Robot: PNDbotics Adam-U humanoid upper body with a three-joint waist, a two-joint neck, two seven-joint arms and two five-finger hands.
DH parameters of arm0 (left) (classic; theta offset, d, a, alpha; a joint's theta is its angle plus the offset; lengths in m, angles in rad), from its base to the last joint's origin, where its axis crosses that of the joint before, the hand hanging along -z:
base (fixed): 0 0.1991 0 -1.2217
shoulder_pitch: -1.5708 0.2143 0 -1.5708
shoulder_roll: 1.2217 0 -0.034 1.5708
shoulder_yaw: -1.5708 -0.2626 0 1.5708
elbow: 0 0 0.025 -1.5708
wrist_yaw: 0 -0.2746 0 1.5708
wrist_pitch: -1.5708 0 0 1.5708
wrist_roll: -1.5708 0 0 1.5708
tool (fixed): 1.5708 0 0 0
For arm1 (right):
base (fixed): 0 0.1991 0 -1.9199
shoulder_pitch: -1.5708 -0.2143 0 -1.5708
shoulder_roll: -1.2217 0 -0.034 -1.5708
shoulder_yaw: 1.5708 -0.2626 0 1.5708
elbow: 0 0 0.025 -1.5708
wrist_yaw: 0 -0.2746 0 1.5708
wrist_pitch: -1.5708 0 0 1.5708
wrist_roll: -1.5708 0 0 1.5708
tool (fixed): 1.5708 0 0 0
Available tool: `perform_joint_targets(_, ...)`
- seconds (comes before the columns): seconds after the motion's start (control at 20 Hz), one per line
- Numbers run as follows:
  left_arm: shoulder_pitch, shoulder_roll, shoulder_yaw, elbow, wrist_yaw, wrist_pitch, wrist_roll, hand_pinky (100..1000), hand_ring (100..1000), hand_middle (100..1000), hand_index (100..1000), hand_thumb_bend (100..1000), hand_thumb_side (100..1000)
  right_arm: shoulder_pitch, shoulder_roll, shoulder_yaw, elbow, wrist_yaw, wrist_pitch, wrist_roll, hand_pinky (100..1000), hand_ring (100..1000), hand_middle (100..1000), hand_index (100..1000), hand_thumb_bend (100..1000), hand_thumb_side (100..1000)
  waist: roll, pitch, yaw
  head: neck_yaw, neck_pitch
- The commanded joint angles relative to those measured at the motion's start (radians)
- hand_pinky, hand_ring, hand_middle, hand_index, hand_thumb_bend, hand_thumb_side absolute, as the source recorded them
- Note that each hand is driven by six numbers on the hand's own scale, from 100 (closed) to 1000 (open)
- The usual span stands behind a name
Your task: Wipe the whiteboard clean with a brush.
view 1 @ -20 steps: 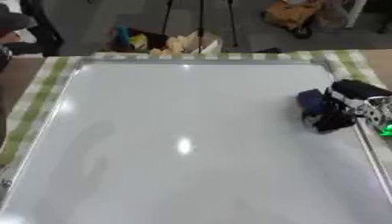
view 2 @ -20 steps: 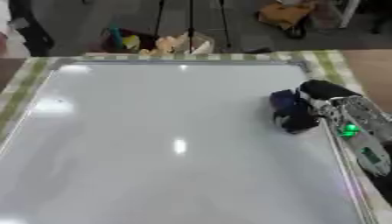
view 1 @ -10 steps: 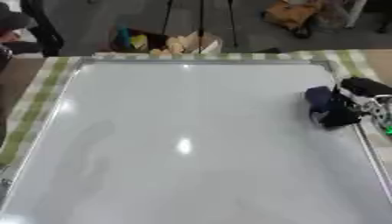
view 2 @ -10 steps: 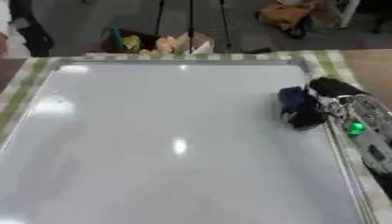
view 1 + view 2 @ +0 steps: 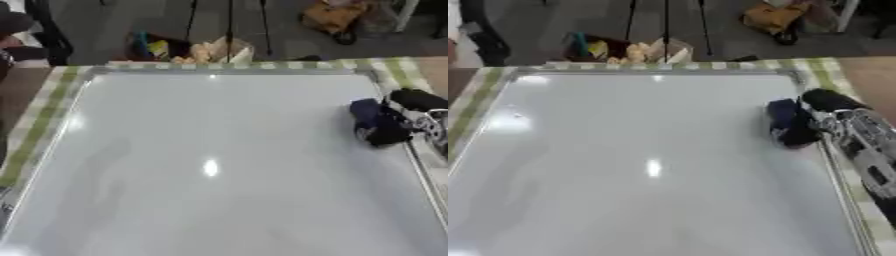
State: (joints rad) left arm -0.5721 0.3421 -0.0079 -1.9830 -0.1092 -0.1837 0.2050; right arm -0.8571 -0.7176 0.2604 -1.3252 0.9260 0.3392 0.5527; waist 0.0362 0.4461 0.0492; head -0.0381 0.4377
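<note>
Left eye view: brush flat on the board, near its right edge, toward the far end. Best to keep it flat, press evenly, and sweep in long strokes from that edge across to the left.

Right eye view: right robot hand at the board's right edge, curled round the dark blue brush. No marks to be seen on the board. Left robot hand out of sight.

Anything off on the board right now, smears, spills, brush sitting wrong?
Nothing stands out. The whiteboard shows only glare and faint grey shadows at left. The right hand holds the dark brush on the board near its right edge.
</note>
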Motion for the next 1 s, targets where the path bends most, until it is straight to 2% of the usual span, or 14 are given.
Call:
perform_joint_targets(0.05,-0.013,0.012,0.004,-0.017,0.005,-0.001,-0.002,677,810,691,811,100,992,0.003,-0.017,0.016,0.008,0.001,-0.009,0.007,358,463,308,418,100,542,0.0,-0.023,0.0,-0.003,-0.009)
perform_joint_targets(0.2,-0.013,0.012,0.004,-0.017,0.005,-0.001,-0.002,678,810,691,811,100,992,0.004,-0.016,0.018,0.006,0.0,-0.01,0.008,357,464,305,416,100,540,0.0,-0.023,0.001,-0.003,-0.009)
perform_joint_targets(0.5,-0.015,0.012,0.004,-0.017,0.006,-0.002,-0.002,679,810,691,812,100,991,0.019,-0.014,0.059,-0.06,-0.032,-0.041,0.032,351,461,301,416,100,546,-0.003,-0.025,0.001,-0.002,-0.005)
perform_joint_targets(1.0,-0.016,0.012,0.004,-0.017,0.007,-0.001,-0.003,680,810,691,812,100,991,0.025,-0.025,0.087,-0.15,-0.074,-0.046,0.066,343,454,293,413,100,547,-0.007,-0.029,0.002,0.001,-0.002)
